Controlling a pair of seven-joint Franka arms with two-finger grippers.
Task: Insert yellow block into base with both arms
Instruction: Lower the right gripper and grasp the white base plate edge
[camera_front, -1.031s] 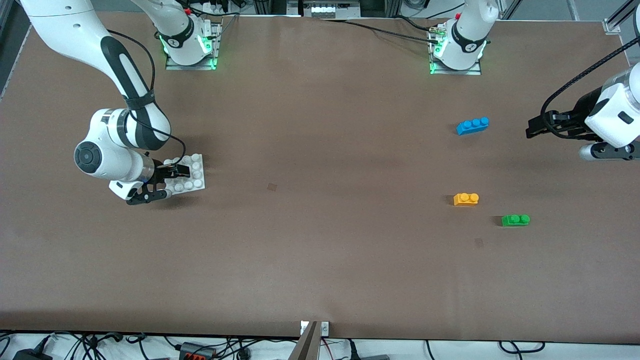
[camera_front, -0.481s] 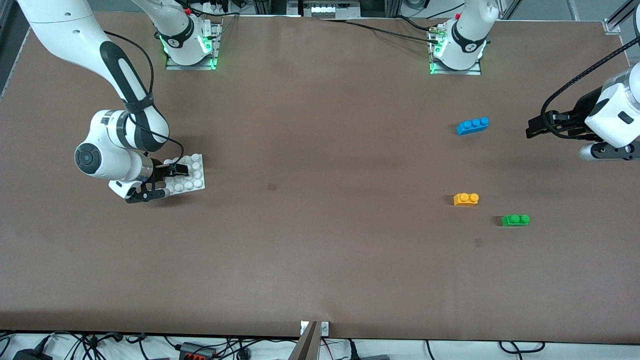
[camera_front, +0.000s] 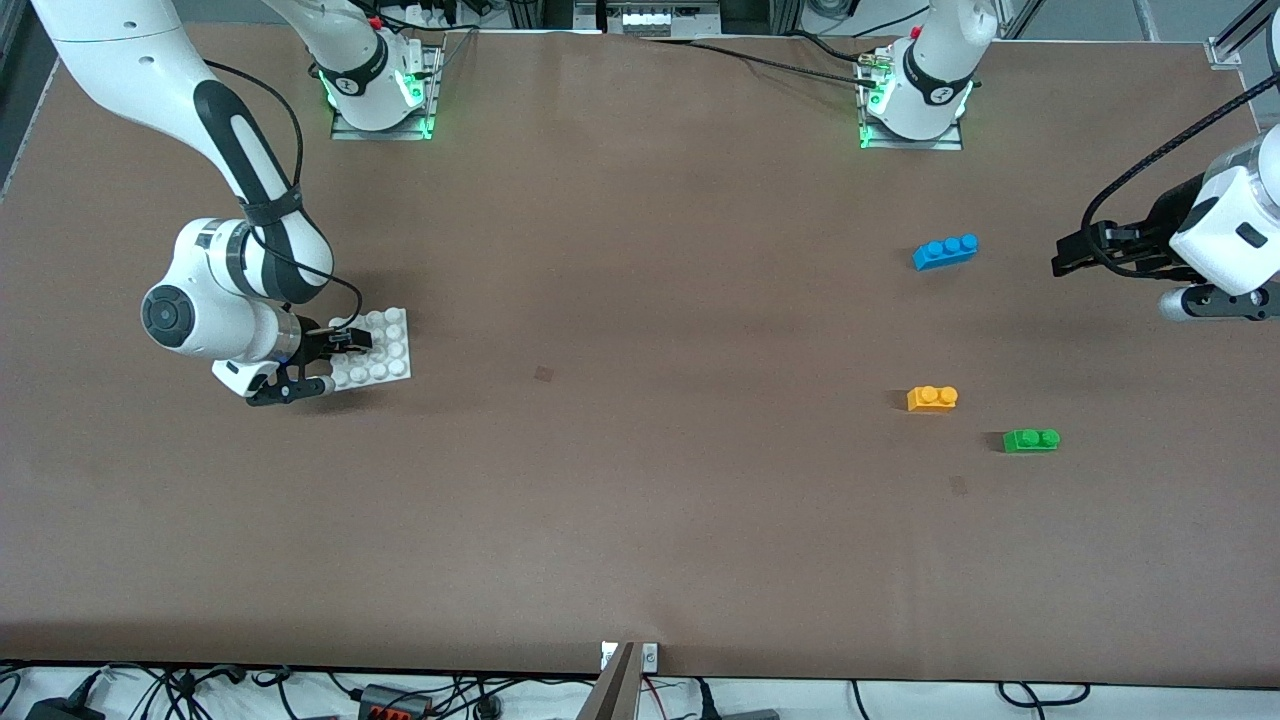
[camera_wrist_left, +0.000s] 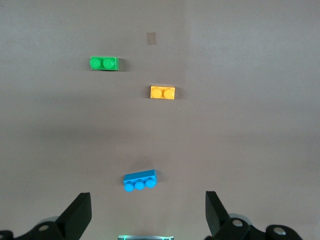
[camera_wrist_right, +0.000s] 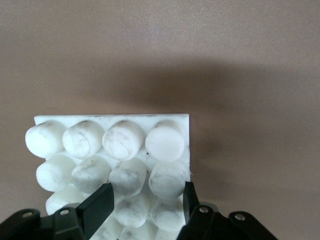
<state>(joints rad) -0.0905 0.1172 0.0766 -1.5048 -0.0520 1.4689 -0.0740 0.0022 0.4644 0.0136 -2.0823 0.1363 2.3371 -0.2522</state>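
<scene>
Brown table (camera_front: 640, 500): right gripper (camera_front: 322, 362) fingers astride base (camera_front: 385, 350); left gripper (camera_front: 1062, 262) waits open.

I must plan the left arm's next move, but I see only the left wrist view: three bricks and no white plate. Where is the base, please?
Observer: The base lies flat on the table, toward the right arm's end.
Operator: Is the right gripper near it?
Observer: Yes. The right gripper is down at the base's edge, on the side toward the right arm's end of the table.
Operator: And what is my left gripper over?
Observer: The left gripper hangs in the air over bare table, toward the left arm's end from the blue brick.
</scene>
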